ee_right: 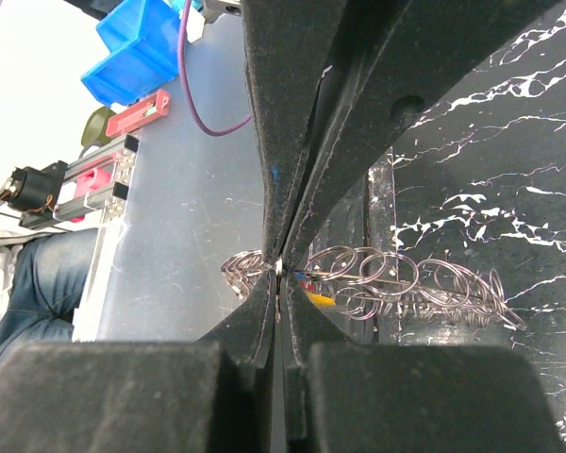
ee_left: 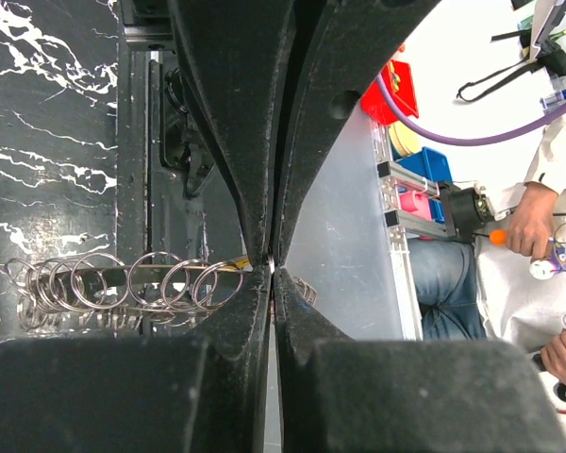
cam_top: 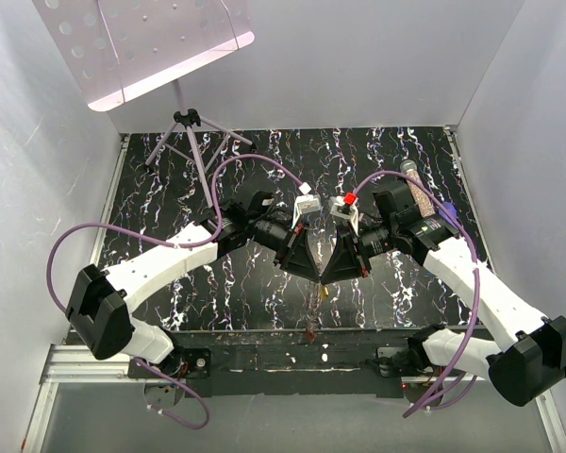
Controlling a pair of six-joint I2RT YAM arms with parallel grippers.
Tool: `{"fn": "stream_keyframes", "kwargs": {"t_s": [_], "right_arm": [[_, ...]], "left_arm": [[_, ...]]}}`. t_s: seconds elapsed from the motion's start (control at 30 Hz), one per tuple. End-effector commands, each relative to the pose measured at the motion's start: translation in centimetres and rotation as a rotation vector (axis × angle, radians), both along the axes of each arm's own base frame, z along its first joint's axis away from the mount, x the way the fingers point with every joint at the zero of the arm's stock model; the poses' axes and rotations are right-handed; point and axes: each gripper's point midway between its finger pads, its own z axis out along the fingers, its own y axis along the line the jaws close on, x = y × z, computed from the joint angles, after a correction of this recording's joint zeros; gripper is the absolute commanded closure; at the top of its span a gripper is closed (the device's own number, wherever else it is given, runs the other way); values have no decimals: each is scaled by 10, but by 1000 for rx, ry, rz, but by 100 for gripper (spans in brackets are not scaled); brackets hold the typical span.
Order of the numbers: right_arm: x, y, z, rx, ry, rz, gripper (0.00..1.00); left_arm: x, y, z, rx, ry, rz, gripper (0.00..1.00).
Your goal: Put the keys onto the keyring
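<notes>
Hazards: over the near edge of the desk (cam_top: 292, 151), left jaws and right jaws meet tip to tip, each clenched on the keyring (ee_left: 123, 281). Opposed pulls could twist the springy coils free. The keys (ee_right: 321, 300), just beside the pinch, might then fall past the edge. Whether they are threaded cannot be told. Materials: glossy black desk, white-veined; matte black tapered fingers (ee_left: 236, 142); thin bright wire loops overlapping in a row; tiny keys with yellow and blue plastic heads.
</notes>
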Motion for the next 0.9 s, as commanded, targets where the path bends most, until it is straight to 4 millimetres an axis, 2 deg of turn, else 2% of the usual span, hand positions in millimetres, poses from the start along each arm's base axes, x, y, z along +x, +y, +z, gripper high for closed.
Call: {"fn": "stream_keyframes", "kwargs": {"t_s": [0.0, 0.03, 0.07, 0.2, 0.4, 0.57, 0.73, 0.87], "right_arm": [[1, 2, 16, 65, -38, 27, 81], [0, 1, 18, 76, -41, 34, 68], [-1, 0, 22, 87, -46, 39, 62], [2, -9, 47, 147, -88, 35, 54], [-6, -14, 65, 225, -153, 65, 52], [6, -7, 78, 247, -142, 21, 52], [19, 1, 84, 244, -118, -35, 52], [21, 2, 85, 240, -110, -39, 52]], "left_arm": [[-2, 0, 13, -31, -71, 6, 100], [-1, 1, 13, -40, -82, 15, 100], [-2, 2, 15, -57, -97, 27, 100], [-2, 5, 32, -218, -184, 107, 100], [4, 16, 65, -507, -274, 294, 100], [10, 26, 87, -697, -223, 406, 100], [13, 28, 95, -785, -166, 432, 100], [16, 30, 97, -815, -133, 447, 100]]}}
